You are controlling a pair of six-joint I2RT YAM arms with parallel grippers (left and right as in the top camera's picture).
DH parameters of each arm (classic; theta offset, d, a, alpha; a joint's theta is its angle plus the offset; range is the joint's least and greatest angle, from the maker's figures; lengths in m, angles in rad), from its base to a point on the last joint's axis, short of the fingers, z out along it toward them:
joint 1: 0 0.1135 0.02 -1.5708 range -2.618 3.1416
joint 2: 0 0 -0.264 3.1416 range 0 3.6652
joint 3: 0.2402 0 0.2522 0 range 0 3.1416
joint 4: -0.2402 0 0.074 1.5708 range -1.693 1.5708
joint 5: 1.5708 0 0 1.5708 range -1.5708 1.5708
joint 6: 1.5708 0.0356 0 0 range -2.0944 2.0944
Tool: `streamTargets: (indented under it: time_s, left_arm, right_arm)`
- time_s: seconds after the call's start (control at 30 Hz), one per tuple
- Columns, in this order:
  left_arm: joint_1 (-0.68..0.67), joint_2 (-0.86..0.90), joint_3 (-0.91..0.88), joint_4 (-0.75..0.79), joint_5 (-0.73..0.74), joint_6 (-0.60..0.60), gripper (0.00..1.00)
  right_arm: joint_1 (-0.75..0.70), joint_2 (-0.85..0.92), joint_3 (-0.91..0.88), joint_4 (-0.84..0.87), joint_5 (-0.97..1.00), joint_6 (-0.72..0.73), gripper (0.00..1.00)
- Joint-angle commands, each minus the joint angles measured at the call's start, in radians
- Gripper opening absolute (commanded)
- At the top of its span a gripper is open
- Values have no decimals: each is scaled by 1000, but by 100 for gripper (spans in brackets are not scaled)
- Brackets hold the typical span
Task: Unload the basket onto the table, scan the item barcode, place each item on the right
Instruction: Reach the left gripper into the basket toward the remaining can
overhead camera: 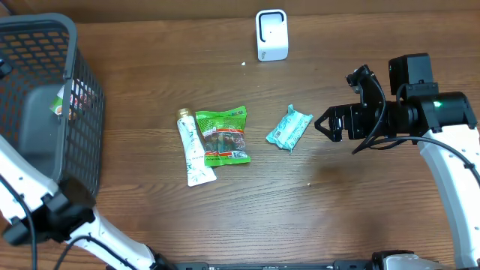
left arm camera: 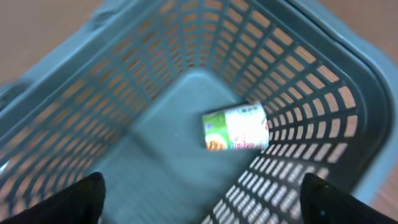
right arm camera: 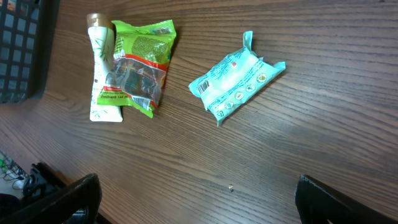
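- Overhead: right gripper (overhead camera: 322, 124) angled down over the table (overhead camera: 337, 217), jaws spread wide and empty. One teal packet (overhead camera: 289, 127) lies just ahead of its tips. Beyond are one green packet (overhead camera: 222, 135) and one tube (overhead camera: 193, 150), touching each other. One white scanner (overhead camera: 271, 34) stands well off to the side.
- Left wrist: left gripper (left arm camera: 208, 199) points down into the basket (left arm camera: 323, 81), fingers wide apart, holding nothing. One labelled item (left arm camera: 236, 127) lies below.
- Right wrist: all three table items lie ahead of the fingers.

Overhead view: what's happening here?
The left gripper hangs open over the grey basket, where a green-and-white packet lies on its bottom. The right gripper, open, points at the teal packet on the table, not touching it. A tube and green snack bag lie further left; the white scanner stands at the far edge.
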Motion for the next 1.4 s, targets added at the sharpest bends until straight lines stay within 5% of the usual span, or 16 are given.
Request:
streamTargets:
  time_s: [0.0,0.1,0.43,0.9,1.2,1.37]
  left_arm:
    - [-8,112,-7,37,218,264,87]
    - [-8,200,-7,42,290,383,89]
    - [-9,383,-7,35,272,499,90]
    - [-15,466,-7,101,275,505,89]
    - [-14,403,-3,195,280,358,90]
    - [-22,411,-19,194,288,451,98]
  right_arm:
    - [5,-3,26,2,-8,0,100]
    - [5,-3,26,-6,-8,0,100]
    - [5,-3,26,-8,-8,0,100]
    - [5,-2,26,8,-8,0,100]
    - [5,5,26,11,-8,0,100]
    - [5,7,26,13,-8,0,100]
